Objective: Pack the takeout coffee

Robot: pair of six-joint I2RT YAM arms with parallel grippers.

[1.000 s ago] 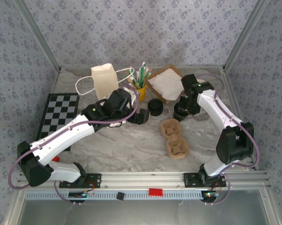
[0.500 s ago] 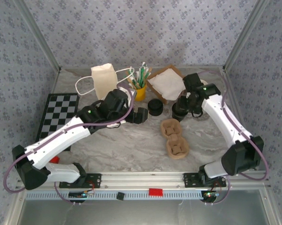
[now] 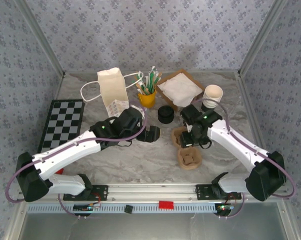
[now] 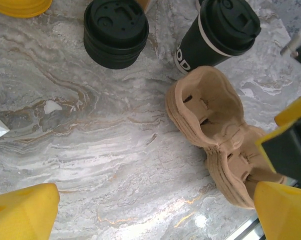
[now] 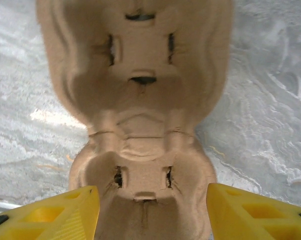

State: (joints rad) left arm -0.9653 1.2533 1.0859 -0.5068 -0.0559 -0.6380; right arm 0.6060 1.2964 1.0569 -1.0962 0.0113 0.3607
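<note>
Swung right gripper (image 5: 149, 212) from back-right forward over carrier (image 4: 215, 130), with fingers spread astride one end, nothing grasped. Kept left gripper (image 3: 151, 133) released wide and empty, well above table (image 3: 140, 157), left of carrier. Left lidded black cup (image 4: 218, 35) upright on table just behind carrier, outside its wells. Noted lids (image 4: 115, 32) stacked left of cup.

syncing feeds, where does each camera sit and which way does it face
top external: above and behind the bases, looking down on the marble table; both arms, left gripper, right gripper.
left wrist: on the left arm, angled down at the black lidded coffee cup; yellow fingers at bottom corners.
right wrist: facing straight down; yellow fingers at bottom.
shared: all three see the brown moulded-pulp cup carrier.
</note>
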